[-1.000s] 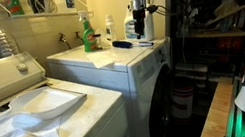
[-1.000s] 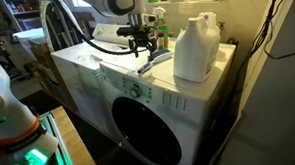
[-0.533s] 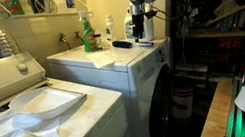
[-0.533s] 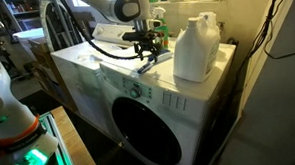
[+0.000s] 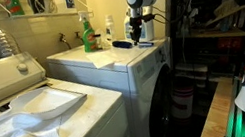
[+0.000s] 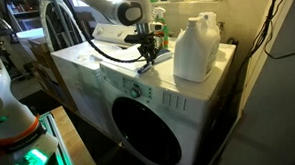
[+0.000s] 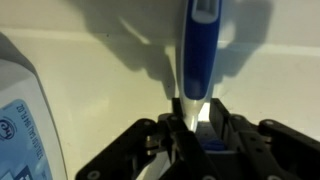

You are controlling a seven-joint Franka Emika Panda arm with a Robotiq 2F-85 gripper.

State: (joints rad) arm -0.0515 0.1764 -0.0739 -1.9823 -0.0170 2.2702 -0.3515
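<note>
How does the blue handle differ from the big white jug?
The blue handle lies flat; the white jug stands upright. The handle is slim, the jug bulky. The handle sits between the fingers of the hand; the jug stands apart. Both rest on the washer top.

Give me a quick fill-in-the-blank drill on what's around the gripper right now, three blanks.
The gripper straddles the brush, whose handle is mostly ____.
The brush lies on top of a machine whose front door is ____ in shape.
Beside the brush stands a jug coloured ____.
Missing words: blue; round; white.
</note>
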